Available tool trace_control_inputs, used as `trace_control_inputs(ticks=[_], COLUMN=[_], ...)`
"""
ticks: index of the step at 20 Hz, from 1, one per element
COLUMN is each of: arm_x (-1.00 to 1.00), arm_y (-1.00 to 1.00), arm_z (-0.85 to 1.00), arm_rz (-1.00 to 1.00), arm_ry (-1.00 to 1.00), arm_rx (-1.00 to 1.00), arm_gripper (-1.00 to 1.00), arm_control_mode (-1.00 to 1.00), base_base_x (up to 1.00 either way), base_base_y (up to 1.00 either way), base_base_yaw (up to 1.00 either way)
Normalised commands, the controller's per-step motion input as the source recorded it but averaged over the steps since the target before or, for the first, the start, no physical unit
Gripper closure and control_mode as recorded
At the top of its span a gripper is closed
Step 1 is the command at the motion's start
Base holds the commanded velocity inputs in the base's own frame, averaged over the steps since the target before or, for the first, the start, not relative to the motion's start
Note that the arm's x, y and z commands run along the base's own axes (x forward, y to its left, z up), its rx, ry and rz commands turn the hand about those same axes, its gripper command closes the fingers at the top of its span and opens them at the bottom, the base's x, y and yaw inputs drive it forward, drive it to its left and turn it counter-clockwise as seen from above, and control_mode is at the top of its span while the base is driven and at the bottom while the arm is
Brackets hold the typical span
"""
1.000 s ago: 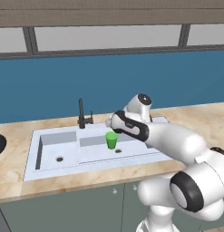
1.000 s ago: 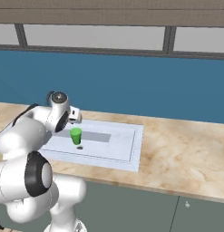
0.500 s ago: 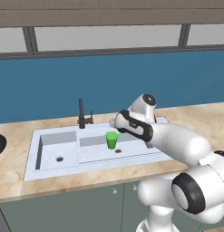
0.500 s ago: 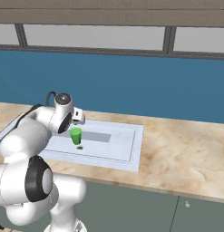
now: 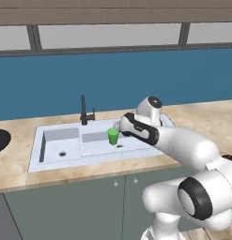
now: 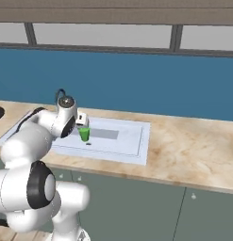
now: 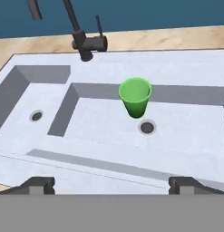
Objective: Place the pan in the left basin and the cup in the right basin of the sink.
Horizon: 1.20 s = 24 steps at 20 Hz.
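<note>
Hand view looked down into the sink, and the cup stood upright in the right basin, just behind its drain and close to the back wall. That is where the task wants it, so that half looked done: the cup rested on the basin floor with nothing touching it. The left basin held only its own small drain, so the pan's half was not yet done. The faucet rose from the rim behind the divider, clear of the cup.

In the left base view a dark rounded shape at the far left edge of the counter was probably the pan, well apart from the sink; too little of it showed to be sure.

The gripper was spread as wide as it goes, its two tips far apart at the bottom of the hand view, with nothing between them and nothing touched. It hung over the front rim, near the cup but apart from it. In the left base view the hand sat just beside the cup on its right; in the right base view the cup showed just below the hand. Wide, empty jaws beside a standing cup fit a release, I judged.
</note>
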Motion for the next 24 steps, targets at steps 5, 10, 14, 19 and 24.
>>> trace_control_inputs(ticks=[5, 10, 14, 19, 24], arm_x=[0.0, 0.0, 0.0, 0.0, 0.0], arm_y=[0.0, 0.0, 0.0, 0.0, 0.0], arm_z=[0.0, 0.0, 0.0, 0.0, 0.0], arm_rz=[0.0, 0.0, 0.0, 0.0, 0.0], arm_ry=[0.0, 0.0, 0.0, 0.0, 0.0], arm_rx=[0.0, 0.0, 0.0, 0.0, 0.0], arm_gripper=[-1.0, -1.0, -1.0, -1.0, -1.0], arm_control_mode=[1.0, 1.0, 1.0, 1.0, 1.0], base_base_x=[-0.24, 0.06, 0.07, 0.01, 0.03], base_base_y=[0.3, 0.53, 0.71, 0.73, 0.67], base_base_yaw=[0.0, 0.0, 0.0, 0.0, 0.0])
